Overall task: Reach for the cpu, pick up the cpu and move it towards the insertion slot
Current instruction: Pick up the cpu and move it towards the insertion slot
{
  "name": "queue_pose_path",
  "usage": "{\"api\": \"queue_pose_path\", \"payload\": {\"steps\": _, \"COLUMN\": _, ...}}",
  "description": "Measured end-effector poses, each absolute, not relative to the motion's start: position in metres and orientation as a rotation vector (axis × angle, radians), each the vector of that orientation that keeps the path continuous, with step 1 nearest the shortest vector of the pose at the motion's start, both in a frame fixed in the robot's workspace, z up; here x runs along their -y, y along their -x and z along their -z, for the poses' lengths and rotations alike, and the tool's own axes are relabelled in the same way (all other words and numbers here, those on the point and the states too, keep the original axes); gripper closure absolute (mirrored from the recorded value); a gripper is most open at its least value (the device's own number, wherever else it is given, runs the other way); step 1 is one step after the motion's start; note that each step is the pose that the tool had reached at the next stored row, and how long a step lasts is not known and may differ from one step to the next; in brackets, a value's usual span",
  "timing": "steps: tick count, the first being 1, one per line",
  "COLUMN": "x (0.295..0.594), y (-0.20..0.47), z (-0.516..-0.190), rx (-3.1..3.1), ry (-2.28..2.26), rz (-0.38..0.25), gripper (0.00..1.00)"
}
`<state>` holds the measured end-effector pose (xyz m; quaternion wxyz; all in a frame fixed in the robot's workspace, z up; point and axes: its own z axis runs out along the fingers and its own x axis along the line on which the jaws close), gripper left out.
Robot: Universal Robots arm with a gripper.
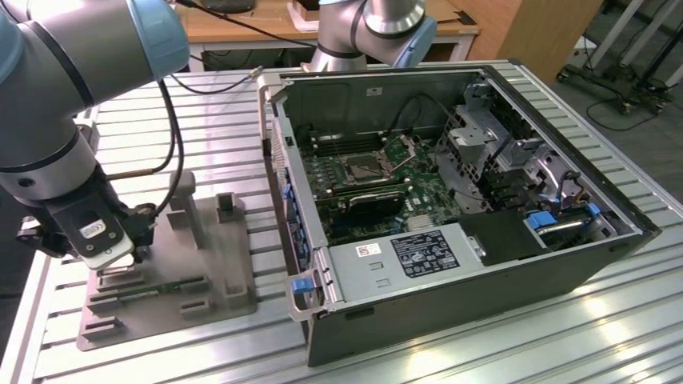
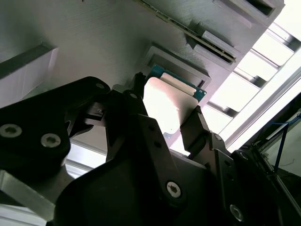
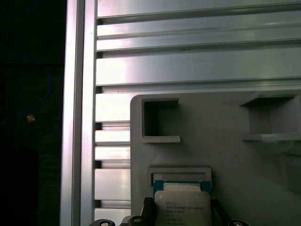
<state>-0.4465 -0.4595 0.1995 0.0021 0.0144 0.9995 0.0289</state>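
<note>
the grey fixture (image 1: 219, 264) holds one cpu (image 3: 182, 205) in a square recess and one green memory stick (image 1: 160, 289) in a long groove. the open case (image 1: 427, 308) holds one socket (image 1: 361, 169), well apart. the cpu has a silvery top on a green board. the gripper (image 2: 168, 99) is clamped on two opposite edges of it.

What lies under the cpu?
The cpu sits in a square framed pocket of the grey fixture. The pocket's rim shows beside it; the floor below is covered by the chip.
</note>
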Motion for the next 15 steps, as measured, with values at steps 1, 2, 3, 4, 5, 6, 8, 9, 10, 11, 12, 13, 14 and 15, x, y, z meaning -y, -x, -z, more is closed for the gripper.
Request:
{"api": "queue_pose_path", "payload": {"steps": 1, "x": 0.4595, "y": 0.4465, "z": -0.1997, "rx": -3.136, "ry": -0.045, "rz": -0.091, "gripper": 0.45}}
{"api": "queue_pose_path", "payload": {"steps": 2, "x": 0.4595, "y": 0.4465, "z": -0.1998, "rx": -3.136, "ry": -0.045, "rz": -0.091, "gripper": 0.45}}
{"api": "queue_pose_path", "payload": {"steps": 3, "x": 0.4595, "y": 0.4465, "z": -0.2000, "rx": -3.136, "ry": -0.045, "rz": -0.091, "gripper": 0.45}}
{"api": "queue_pose_path", "payload": {"steps": 4, "x": 0.4595, "y": 0.4465, "z": -0.2002, "rx": -3.136, "ry": -0.045, "rz": -0.091, "gripper": 0.45}}
{"api": "queue_pose_path", "payload": {"steps": 5, "x": 0.4595, "y": 0.4465, "z": -0.2003, "rx": -3.136, "ry": -0.045, "rz": -0.091, "gripper": 0.45}}
{"api": "queue_pose_path", "payload": {"steps": 6, "x": 0.4595, "y": 0.4465, "z": -0.2011, "rx": -3.136, "ry": -0.045, "rz": -0.091, "gripper": 0.45}}
{"api": "queue_pose_path", "payload": {"steps": 8, "x": 0.4595, "y": 0.4465, "z": -0.2027, "rx": -3.136, "ry": -0.045, "rz": -0.091, "gripper": 0.45}}
{"api": "queue_pose_path", "payload": {"steps": 9, "x": 0.4595, "y": 0.4465, "z": -0.2028, "rx": -3.136, "ry": -0.045, "rz": -0.091, "gripper": 0.45}}
{"api": "queue_pose_path", "payload": {"steps": 10, "x": 0.4595, "y": 0.4465, "z": -0.2030, "rx": -3.136, "ry": -0.045, "rz": -0.091, "gripper": 0.45}}
{"api": "queue_pose_path", "payload": {"steps": 11, "x": 0.4595, "y": 0.4465, "z": -0.2032, "rx": -3.136, "ry": -0.045, "rz": -0.091, "gripper": 0.45}}
{"api": "queue_pose_path", "payload": {"steps": 12, "x": 0.4595, "y": 0.4465, "z": -0.2033, "rx": -3.136, "ry": -0.045, "rz": -0.091, "gripper": 0.45}}
{"api": "queue_pose_path", "payload": {"steps": 13, "x": 0.4595, "y": 0.4465, "z": -0.2035, "rx": -3.136, "ry": -0.045, "rz": -0.091, "gripper": 0.45}}
{"api": "queue_pose_path", "payload": {"steps": 14, "x": 0.4595, "y": 0.4465, "z": -0.2036, "rx": -3.136, "ry": -0.045, "rz": -0.091, "gripper": 0.45}}
{"api": "queue_pose_path", "payload": {"steps": 15, "x": 0.4595, "y": 0.4465, "z": -0.2038, "rx": -3.136, "ry": -0.045, "rz": -0.091, "gripper": 0.45}}
